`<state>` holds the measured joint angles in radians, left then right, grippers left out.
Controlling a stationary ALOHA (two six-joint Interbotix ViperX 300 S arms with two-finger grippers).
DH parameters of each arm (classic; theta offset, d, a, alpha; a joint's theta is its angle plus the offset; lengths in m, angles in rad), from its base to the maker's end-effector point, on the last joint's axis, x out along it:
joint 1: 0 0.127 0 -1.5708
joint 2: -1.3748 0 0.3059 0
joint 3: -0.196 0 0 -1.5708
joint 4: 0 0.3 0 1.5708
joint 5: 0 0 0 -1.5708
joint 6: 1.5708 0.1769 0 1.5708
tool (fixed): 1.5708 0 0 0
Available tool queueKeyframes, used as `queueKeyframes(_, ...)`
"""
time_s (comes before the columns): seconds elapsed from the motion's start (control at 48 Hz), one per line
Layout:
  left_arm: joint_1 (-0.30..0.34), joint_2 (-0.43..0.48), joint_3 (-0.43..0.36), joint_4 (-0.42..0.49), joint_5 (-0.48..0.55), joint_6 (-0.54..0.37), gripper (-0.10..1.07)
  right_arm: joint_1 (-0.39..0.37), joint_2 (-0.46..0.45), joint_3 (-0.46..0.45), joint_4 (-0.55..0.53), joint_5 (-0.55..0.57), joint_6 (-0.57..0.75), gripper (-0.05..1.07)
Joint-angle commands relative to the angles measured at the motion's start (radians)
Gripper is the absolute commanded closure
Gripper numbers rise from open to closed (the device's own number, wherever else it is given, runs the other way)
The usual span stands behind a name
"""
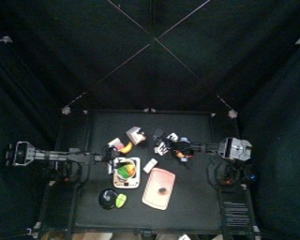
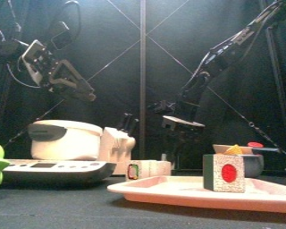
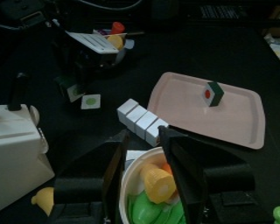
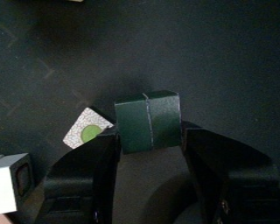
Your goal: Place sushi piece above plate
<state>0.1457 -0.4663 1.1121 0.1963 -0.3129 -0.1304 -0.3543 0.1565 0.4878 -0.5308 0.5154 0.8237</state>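
A pink plate (image 2: 170,189) lies at the table's front, also in the top view (image 1: 160,190) and left wrist view (image 3: 241,122). A sushi piece with a red centre (image 2: 225,173) stands on it (image 3: 213,92). My right gripper (image 4: 150,131) is shut on a dark green seaweed-wrapped sushi piece (image 4: 149,121), held above the table behind the plate (image 2: 172,122). A flat sushi piece with a green centre (image 4: 88,129) lies on the table below it. My left gripper (image 3: 143,147) is open above a white bowl (image 3: 130,175) of toy food.
A white appliance (image 2: 68,139) stands at the left (image 3: 14,153). Several white rice blocks (image 3: 140,121) lie between the bowl and the plate. A green toy (image 1: 109,199) lies at the front left. A small container with yellow and red pieces (image 2: 239,152) sits at the right.
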Motion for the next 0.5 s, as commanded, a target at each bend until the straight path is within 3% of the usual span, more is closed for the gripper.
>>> queueKeyframes(0.0,0.003,-0.005,-0.011,0.0,-0.003,0.0,0.22,-0.014,-0.02,-0.02,-0.005,-0.011,0.002,0.35)
queueKeyframes(0.208,0.003,-0.005,-0.011,0.0,-0.003,0.0,0.22,-0.023,-0.02,-0.02,0.002,-0.023,0.002,0.31)
queueKeyframes(0.479,0.003,-0.005,-0.009,0.0,-0.003,0.0,0.22,-0.026,-0.014,-0.015,0.002,-0.031,0.0,0.13)
